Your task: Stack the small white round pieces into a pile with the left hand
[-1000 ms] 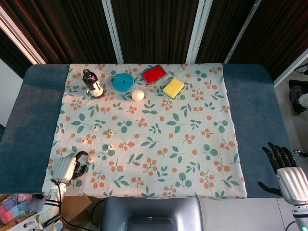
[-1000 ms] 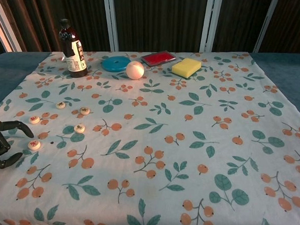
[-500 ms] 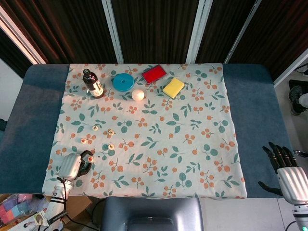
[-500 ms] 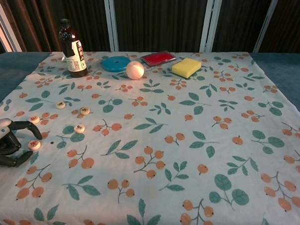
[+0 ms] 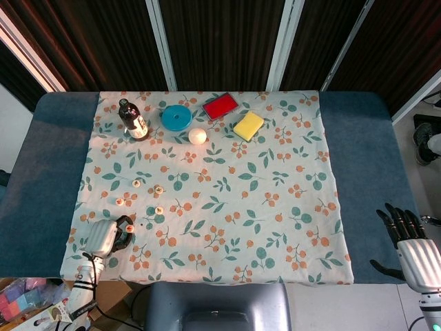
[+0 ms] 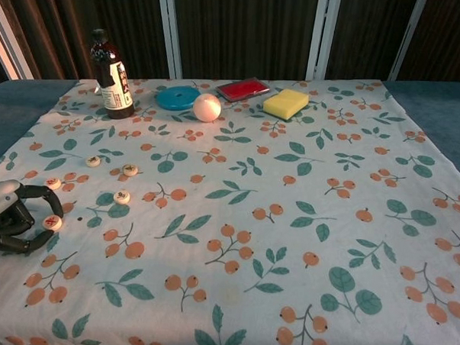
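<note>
A white cloth printed with green leaves and orange berries covers the middle of the dark blue padded table. At its far edge stand a dark glass bottle with a label, a round blue lid, a flat red rectangular box, a yellow sponge block and a white ball.

The left hand rests on the cloth at the near left; its dark fingers curl around one small white round piece with a red mark, touching it.

The right hand is off the cloth at the near right, fingers spread, holding nothing.

Four more small white round pieces lie apart.
</note>
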